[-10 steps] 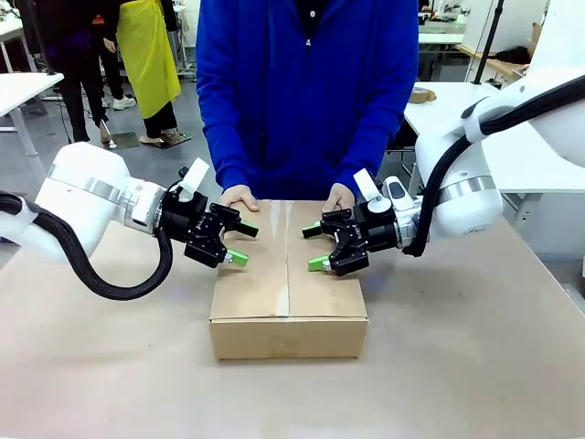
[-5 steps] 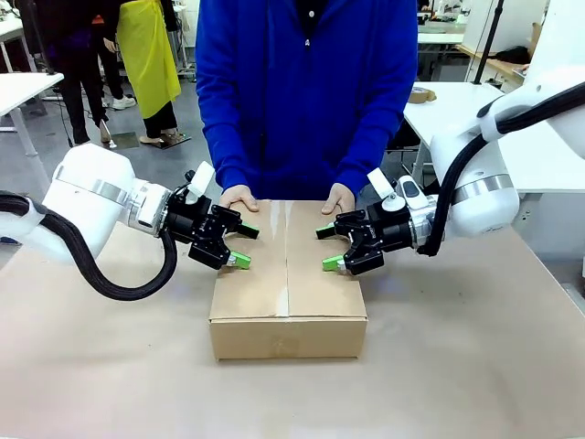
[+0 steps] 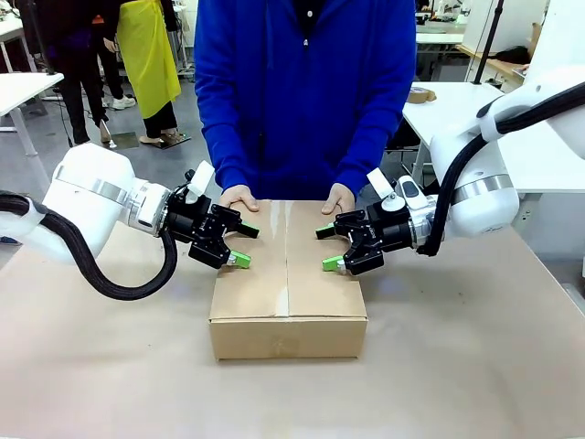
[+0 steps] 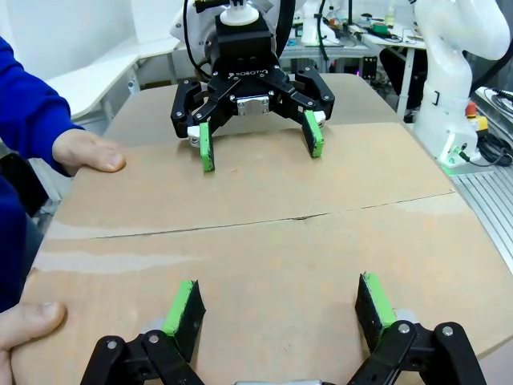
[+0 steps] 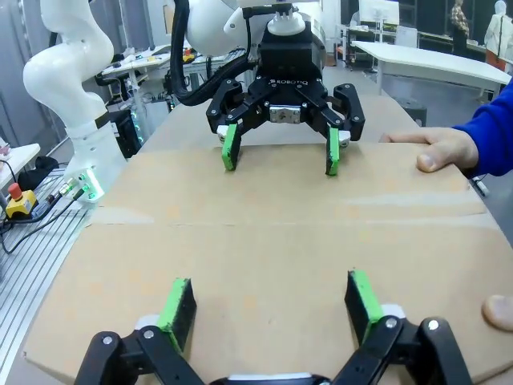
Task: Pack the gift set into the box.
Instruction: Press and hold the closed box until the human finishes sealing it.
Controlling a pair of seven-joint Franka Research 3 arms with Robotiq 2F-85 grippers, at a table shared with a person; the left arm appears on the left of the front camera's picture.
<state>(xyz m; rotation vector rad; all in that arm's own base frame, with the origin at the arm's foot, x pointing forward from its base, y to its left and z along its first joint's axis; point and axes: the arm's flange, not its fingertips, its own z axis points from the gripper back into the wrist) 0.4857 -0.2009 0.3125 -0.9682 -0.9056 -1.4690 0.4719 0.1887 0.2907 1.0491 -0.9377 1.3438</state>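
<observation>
Brown tabletop [image 3: 110, 366], closed carton: packing looks nearly finished.
The box [image 3: 288, 293] rests on it with flaps folded flat, and a person's hands [image 3: 239, 198] press its far edge. The left gripper [image 3: 243, 245] and right gripper [image 3: 327, 248] hover over the box top, both spread wide and holding nothing. Sealing seems to be what is left. The wrist views reveal the flap seam [image 4: 264, 222]; the front view adds the box's near wall.

Robotics lab w/ white workbenches [image 5: 437, 64], loose cables [image 5: 36, 231], red e-stop btn [image 5: 11, 191], grey floor [image 3: 174, 169].
</observation>
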